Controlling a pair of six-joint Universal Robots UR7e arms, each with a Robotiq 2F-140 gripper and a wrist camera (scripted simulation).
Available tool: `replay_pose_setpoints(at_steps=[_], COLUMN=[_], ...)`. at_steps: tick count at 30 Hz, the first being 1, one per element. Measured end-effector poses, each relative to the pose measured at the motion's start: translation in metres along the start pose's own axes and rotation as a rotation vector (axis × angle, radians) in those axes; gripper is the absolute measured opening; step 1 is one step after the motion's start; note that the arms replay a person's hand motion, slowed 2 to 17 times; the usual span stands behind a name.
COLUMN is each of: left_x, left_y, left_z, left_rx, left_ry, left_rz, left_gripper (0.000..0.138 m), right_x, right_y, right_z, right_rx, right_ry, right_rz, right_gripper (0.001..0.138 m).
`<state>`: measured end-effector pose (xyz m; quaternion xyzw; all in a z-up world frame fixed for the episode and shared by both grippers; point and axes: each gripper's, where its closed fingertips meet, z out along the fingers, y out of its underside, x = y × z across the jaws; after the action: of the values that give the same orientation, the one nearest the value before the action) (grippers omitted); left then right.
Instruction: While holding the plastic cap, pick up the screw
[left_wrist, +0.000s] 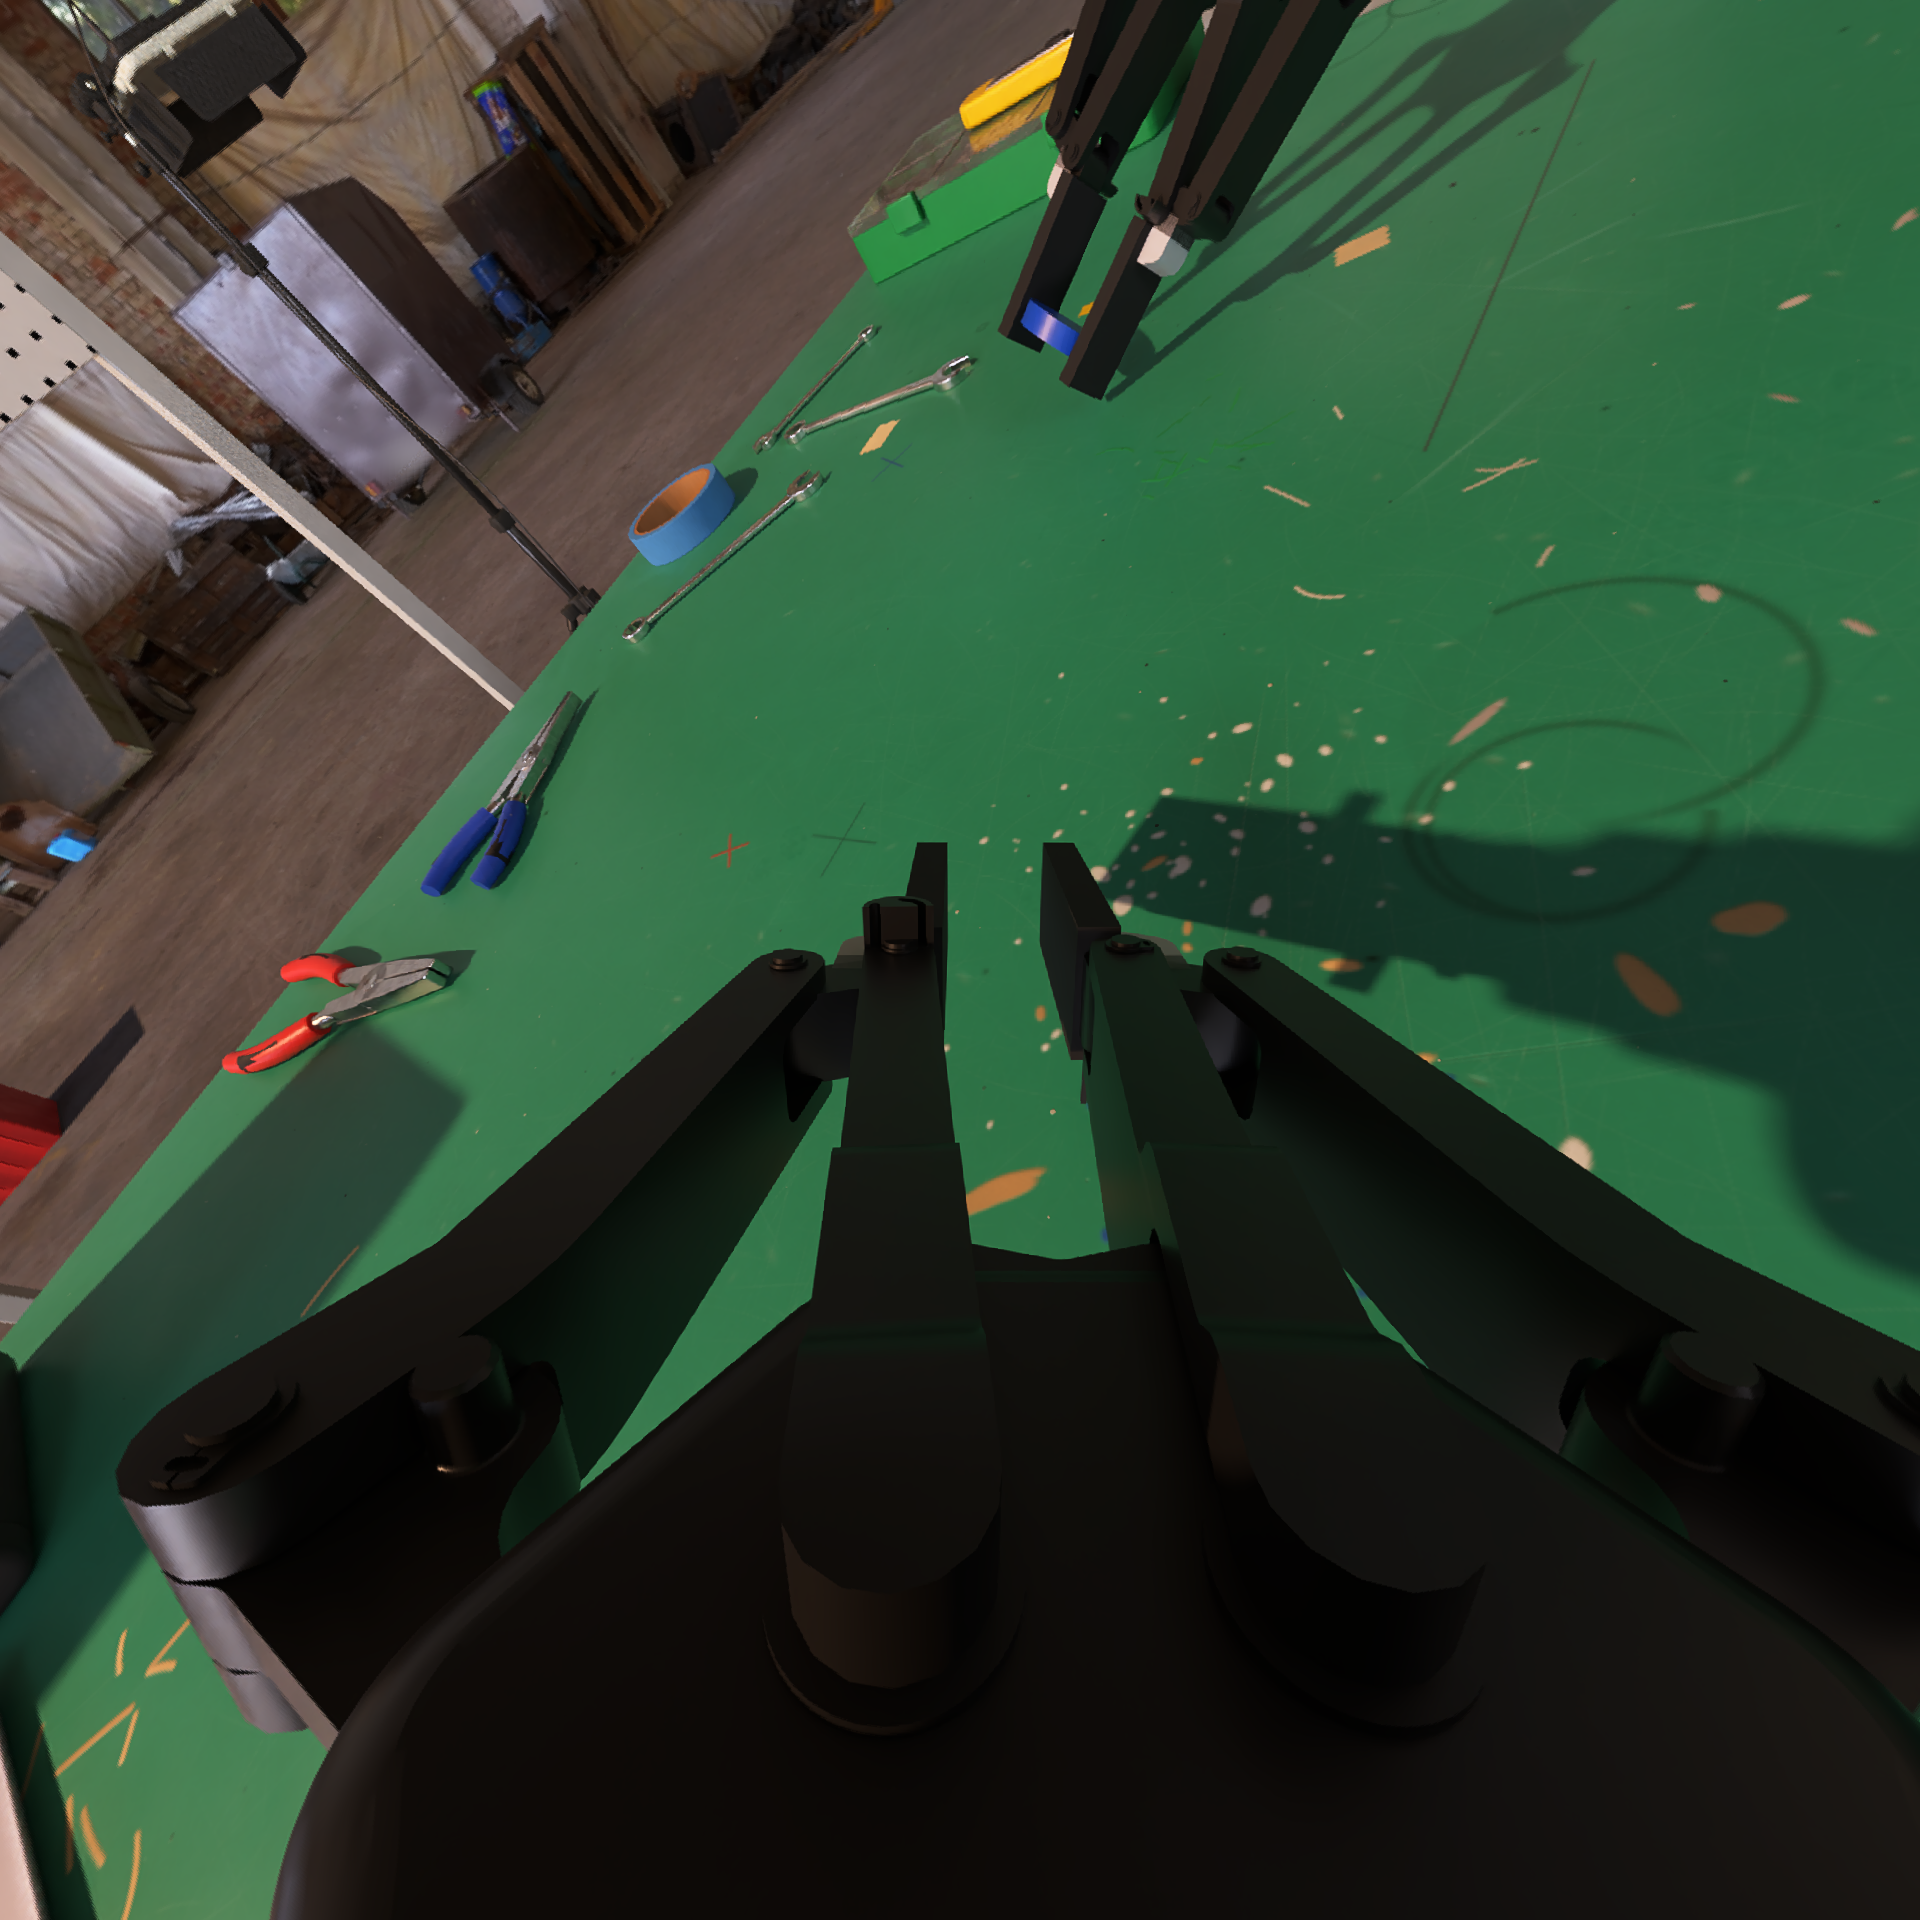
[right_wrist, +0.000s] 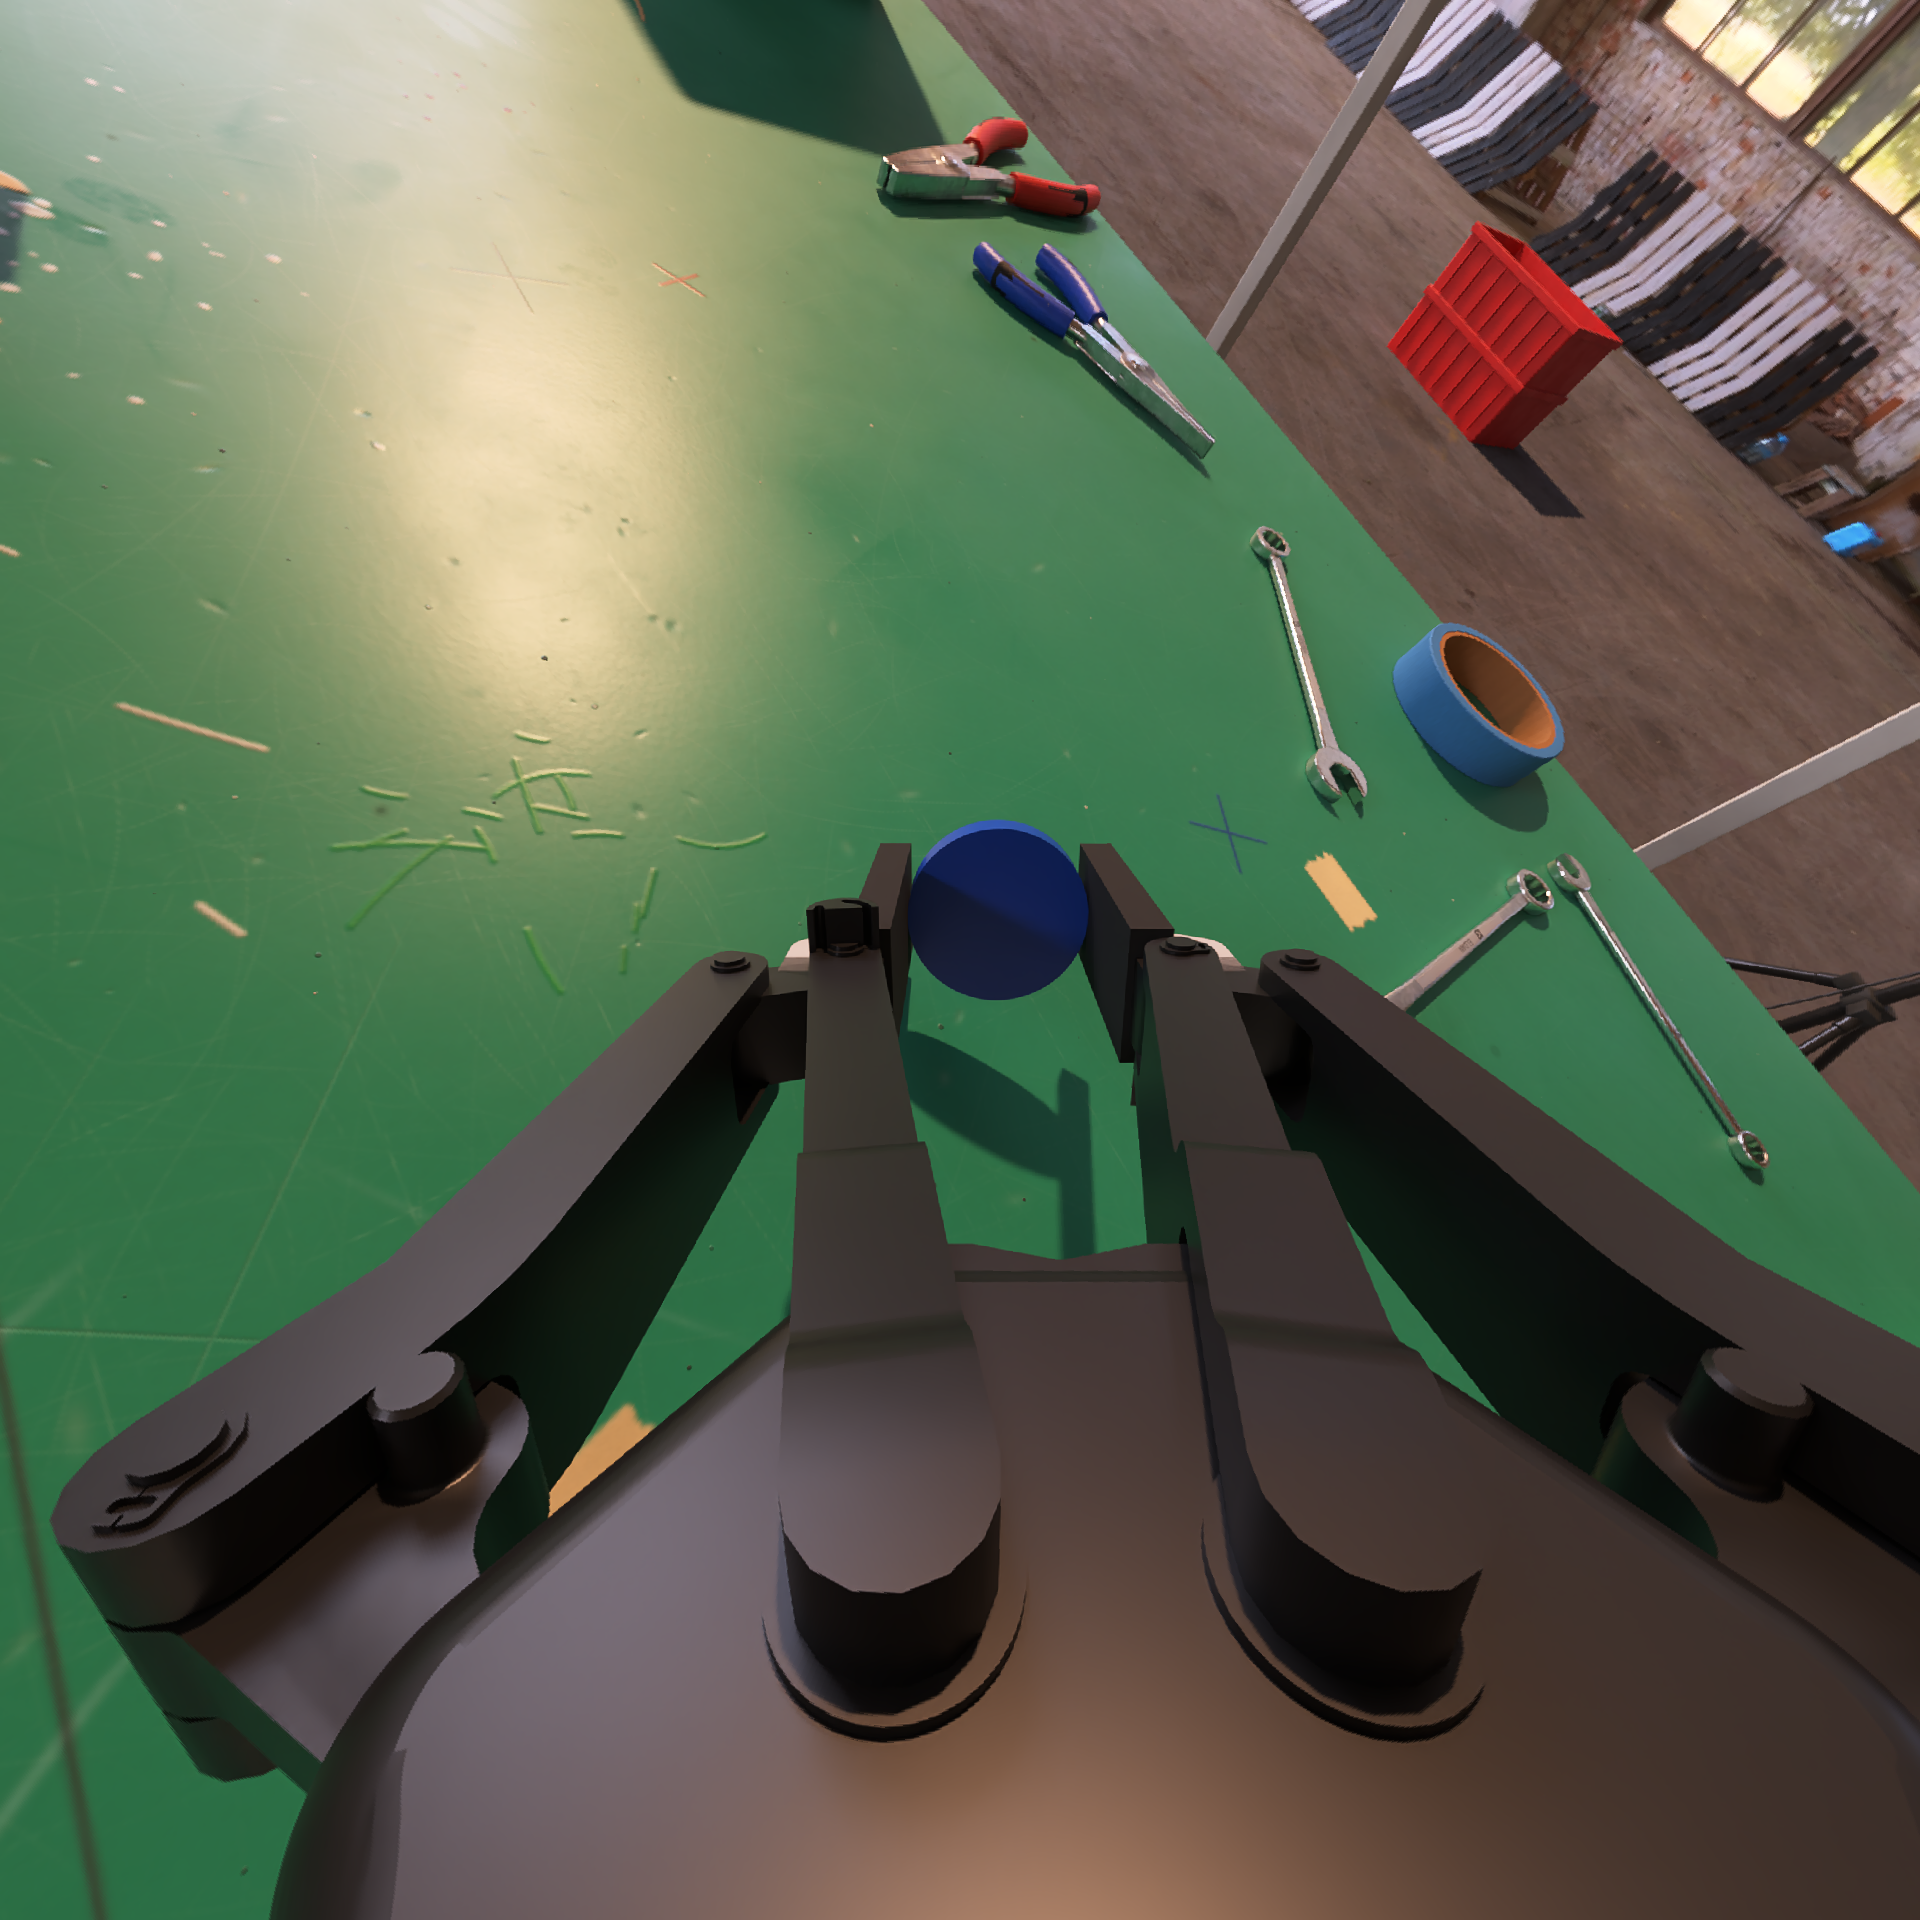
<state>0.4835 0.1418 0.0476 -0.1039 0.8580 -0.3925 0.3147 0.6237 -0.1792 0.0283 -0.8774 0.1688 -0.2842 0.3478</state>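
Left wrist view: the left gripper (left_wrist: 994, 883) hangs over a green workbench (left_wrist: 1195, 582), its two dark fingers parted by a narrow gap with only bare bench showing between them. Farther off at the top, the right gripper (left_wrist: 1049, 338) points down at the bench, its fingers clamped on a small blue plastic cap (left_wrist: 1047, 326) held just above the surface. Along the bench's left edge lie red-handled pliers (left_wrist: 332, 1003), blue-handled long-nose pliers (left_wrist: 509, 800), a roll of blue tape (left_wrist: 681, 512) and three slim wrenches — one (left_wrist: 727, 554) beside the tape, two more (left_wrist: 878, 400) nearer the right gripper. A green block (left_wrist: 951, 213) with a yellow piece (left_wrist: 1013, 94) behind it sits at the far edge. No screw can be made out in this view.

Right wrist view: the right gripper (right_wrist: 997, 909) holds the round blue plastic cap (right_wrist: 997, 909) between its fingertips, pads pressing its two sides, the cap lifted clear of the workbench (right_wrist: 520, 520) with its shadow below. To the right lie the tape roll (right_wrist: 1475, 704), one wrench (right_wrist: 1304, 665) just beside it, and two wrenches (right_wrist: 1652, 1008) nearer the edge. Farther away are the long-nose pliers (right_wrist: 1091, 343) and the red-handled pliers (right_wrist: 982, 177). A red crate (right_wrist: 1496, 332) stands on the floor beyond. The screw is not visible here either — I cannot tell where it is.
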Motion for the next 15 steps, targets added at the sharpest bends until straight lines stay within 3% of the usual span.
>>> replay_pose_setpoints(at_steps=[15], left_x=[0.0002], left_y=[0.0003], left_z=[0.0001], left_rx=[-0.001], left_ry=[0.000], left_rz=[0.001], left_gripper=[0.024], right_x=[0.0000], right_y=[0.0008], right_z=[0.0001], right_rx=[-0.005], right_ry=[0.001], right_rz=[-0.005], right_gripper=[0.043])
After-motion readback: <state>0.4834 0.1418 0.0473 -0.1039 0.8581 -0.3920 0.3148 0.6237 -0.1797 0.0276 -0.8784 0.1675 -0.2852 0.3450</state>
